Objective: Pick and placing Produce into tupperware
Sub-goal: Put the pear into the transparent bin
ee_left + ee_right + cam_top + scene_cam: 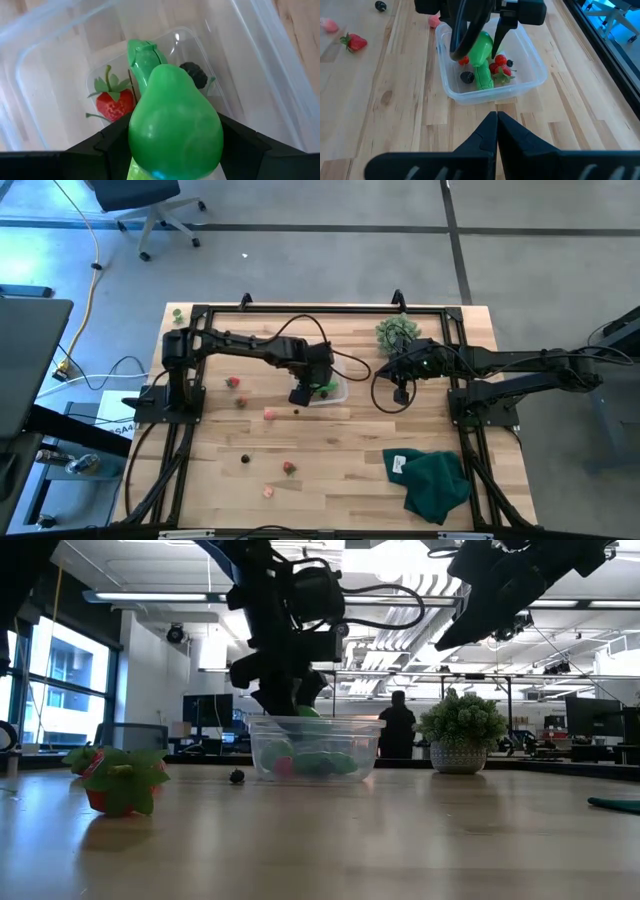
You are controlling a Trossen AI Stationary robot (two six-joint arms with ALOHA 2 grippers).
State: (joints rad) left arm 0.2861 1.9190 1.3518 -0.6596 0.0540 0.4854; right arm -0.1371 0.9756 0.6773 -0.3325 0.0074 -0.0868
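Now: left gripper holds green pear over tupperware

Left gripper (pixel 479 42) clamps a green pear (pixel 175 125) between its fingers (pixel 107 145), jaws spread wide around the fat body of the fruit. It hangs directly above the tupperware (pixel 530 70), pear just inside the rim line, so a release should drop it straight in. Probably the placing step, release not yet made.

Inside the tupperware: a strawberry (pixel 114 102), a dark berry (pixel 195 75), a green elongated piece (pixel 484 77), plus small red bits, hard to count.

Right gripper (pixel 496 120) is pinched fully closed, empty, hovering just beside the tupperware on its own side, waiting clear of the drop.

Loose produce (pixel 288 468) is scattered over the table (pixel 340 470), some of it close to the container, so task looks roughly midway. Bushy plant (pixel 396 332) and dark green cloth (pixel 435 485) sit aside.
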